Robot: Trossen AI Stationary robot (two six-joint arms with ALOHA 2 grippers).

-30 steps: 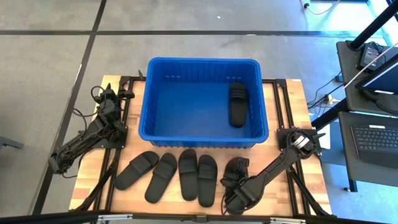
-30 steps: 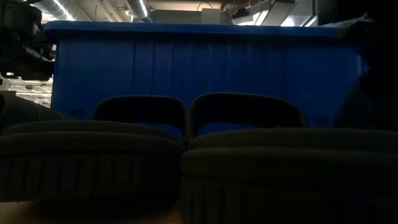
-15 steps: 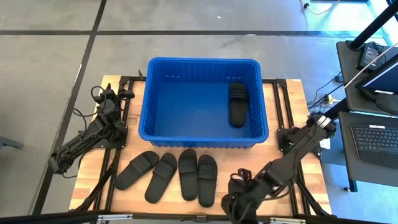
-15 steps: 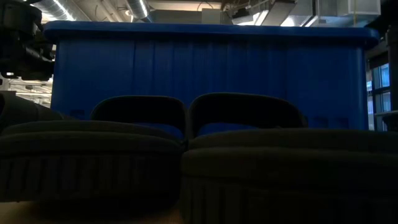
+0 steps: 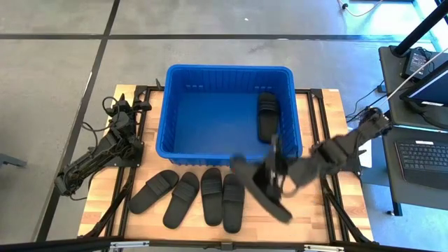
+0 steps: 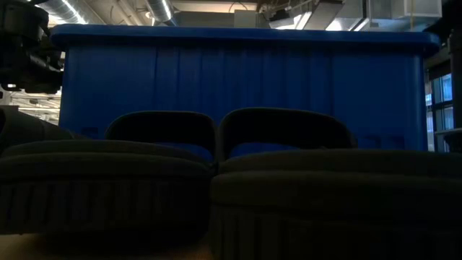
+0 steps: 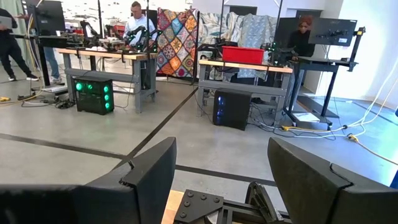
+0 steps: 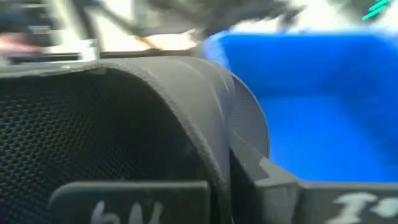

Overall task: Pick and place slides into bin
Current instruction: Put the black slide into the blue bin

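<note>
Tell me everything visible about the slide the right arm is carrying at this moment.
The matte black open-toe slide sandal hangs in the right gripper, off the table, tilted, in front of the large bright blue plastic bin, near its front right corner. It is motion-blurred in the high view. The right wrist view shows its wide strap with a mesh-textured lining, close to the camera, the bin beyond.

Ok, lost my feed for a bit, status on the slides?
Right gripper shut on a slide, lifted near the bin front. Left gripper open, parked left of bin. One slide in bin, four on table. Nothing in the way.
</note>
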